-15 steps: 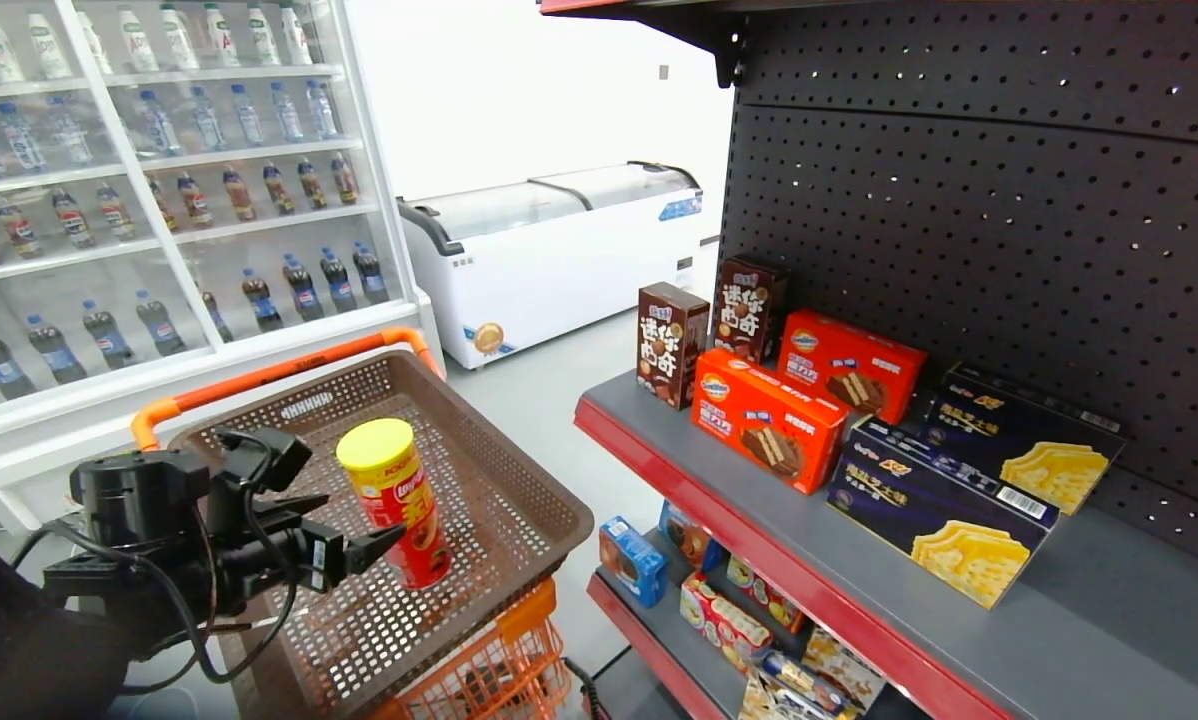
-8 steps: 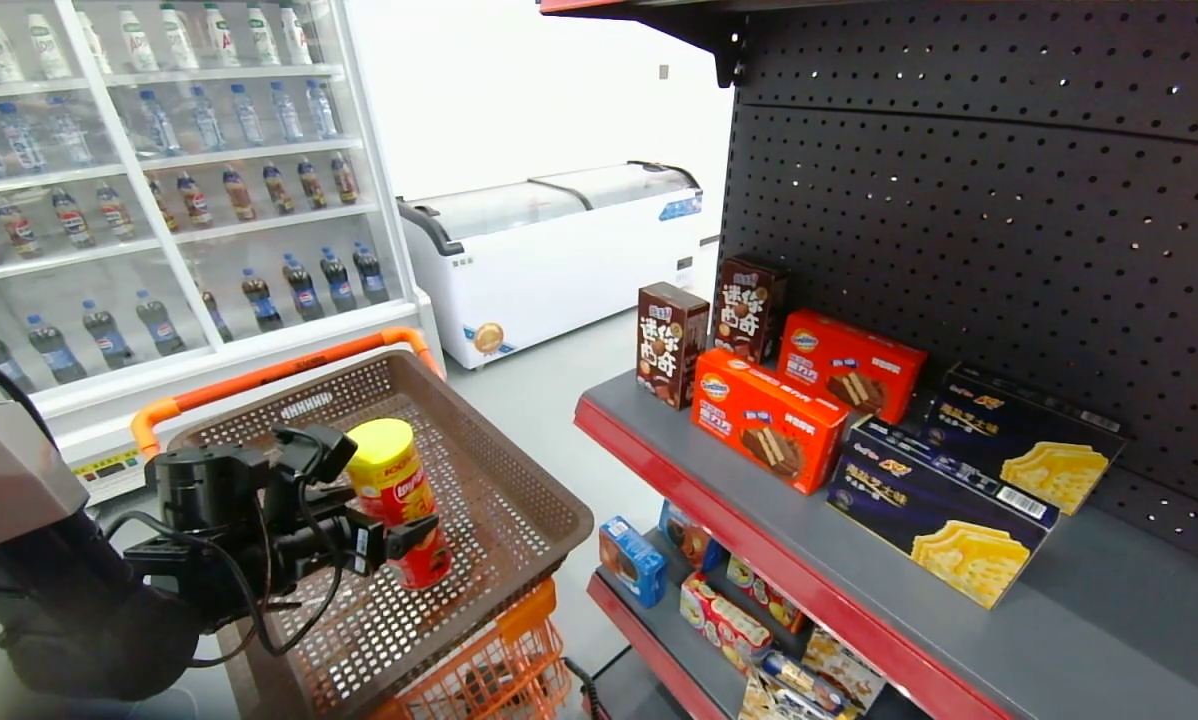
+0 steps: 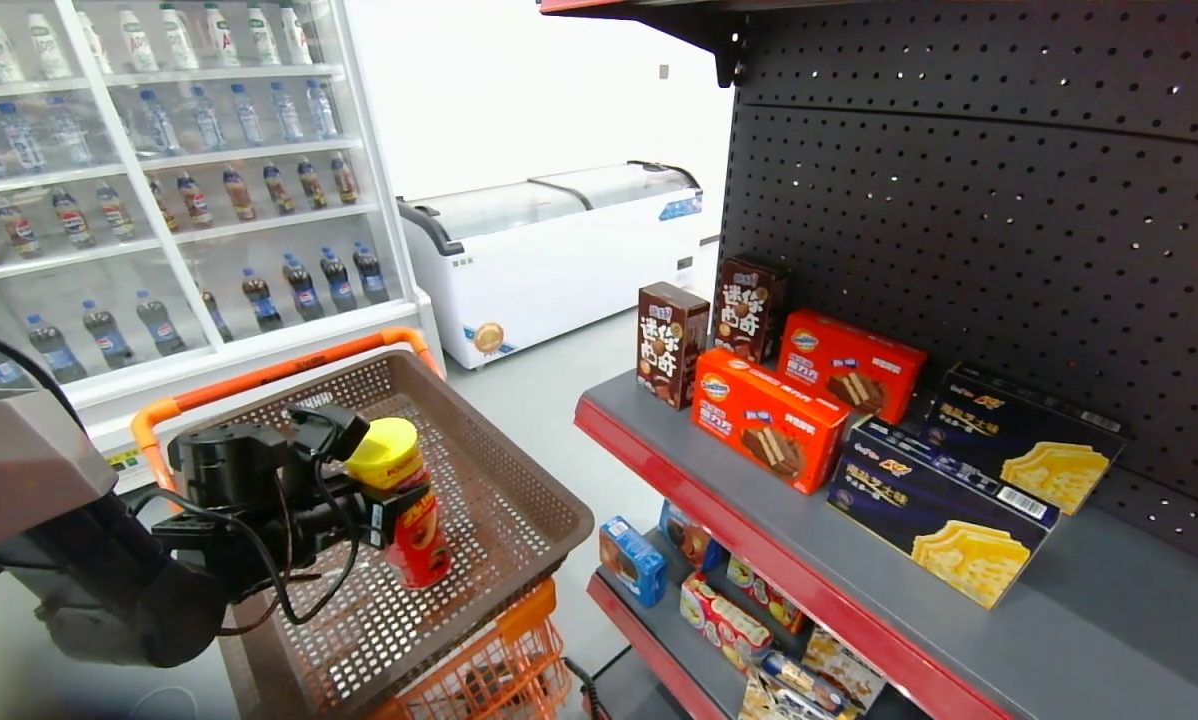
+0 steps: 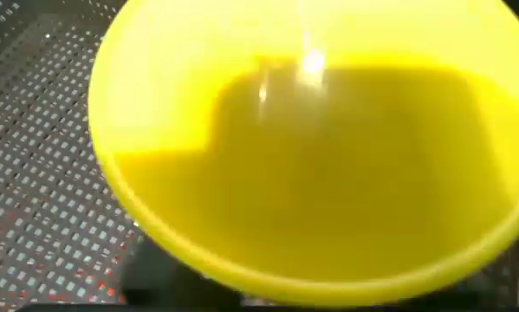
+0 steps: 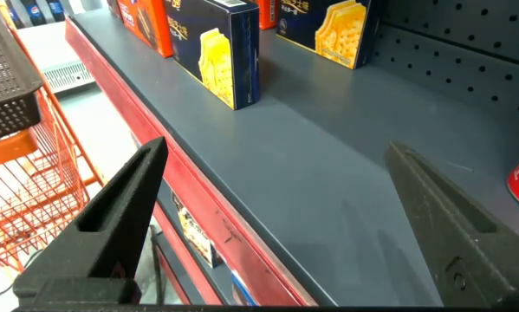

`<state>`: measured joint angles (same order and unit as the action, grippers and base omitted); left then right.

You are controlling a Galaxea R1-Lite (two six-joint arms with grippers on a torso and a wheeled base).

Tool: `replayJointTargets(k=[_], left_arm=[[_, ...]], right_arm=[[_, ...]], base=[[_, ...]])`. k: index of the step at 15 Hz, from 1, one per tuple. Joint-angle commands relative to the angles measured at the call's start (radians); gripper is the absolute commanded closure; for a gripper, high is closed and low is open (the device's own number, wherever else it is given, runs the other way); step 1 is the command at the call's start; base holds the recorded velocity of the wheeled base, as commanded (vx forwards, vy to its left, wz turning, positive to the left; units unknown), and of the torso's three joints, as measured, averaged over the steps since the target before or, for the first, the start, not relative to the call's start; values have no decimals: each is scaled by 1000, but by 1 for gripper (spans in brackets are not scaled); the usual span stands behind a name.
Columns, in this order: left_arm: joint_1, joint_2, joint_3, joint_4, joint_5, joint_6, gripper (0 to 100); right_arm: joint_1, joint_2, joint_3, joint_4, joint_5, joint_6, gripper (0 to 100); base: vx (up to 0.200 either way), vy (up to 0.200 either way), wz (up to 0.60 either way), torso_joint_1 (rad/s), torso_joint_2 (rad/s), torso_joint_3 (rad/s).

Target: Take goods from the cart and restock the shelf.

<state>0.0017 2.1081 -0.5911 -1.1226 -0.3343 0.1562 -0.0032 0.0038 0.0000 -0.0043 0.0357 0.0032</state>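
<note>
**Left gripper at the can, right one spread over the shelf**

Left gripper point(image 3: 391, 500) is sitting at the upper half of the chip can point(image 3: 417, 540), on its 9 o'clock side. Can't tell whether it's clamping. The can is standing upright in the brown cart basket point(image 3: 504, 480), with its yellow lid point(image 4: 311, 147) right under the wrist camera. Right gripper point(image 5: 276, 156) is hanging spread wide, gripping nothing, over bare grey shelf point(image 5: 328, 199) near the navy boxes point(image 5: 220, 52). The shelf is sitting at the cart's 3 o'clock, carrying orange boxes point(image 3: 769, 420) and brown boxes point(image 3: 671, 340).
</note>
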Motion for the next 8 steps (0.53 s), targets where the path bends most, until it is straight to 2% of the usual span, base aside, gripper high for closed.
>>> replayJointTargets(k=[1, 4, 7, 8], left_arm=[[-5, -3, 4, 4, 12, 5, 100], [-25, -39, 4, -5, 89, 5, 100], [-35, -145, 14, 4, 130, -1, 100], [-49, -230, 10, 46, 139, -40, 100]], right_arm=[[0, 1, 0, 0, 0, 0, 0], [0, 1, 0, 0, 0, 0, 0], [0, 1, 0, 0, 0, 0, 0], [0, 1, 0, 0, 0, 0, 0]], base=[[0, 0, 0, 0, 0, 0], [0, 0, 0, 0, 0, 0], [0, 0, 0, 0, 0, 0], [0, 0, 0, 0, 0, 0]])
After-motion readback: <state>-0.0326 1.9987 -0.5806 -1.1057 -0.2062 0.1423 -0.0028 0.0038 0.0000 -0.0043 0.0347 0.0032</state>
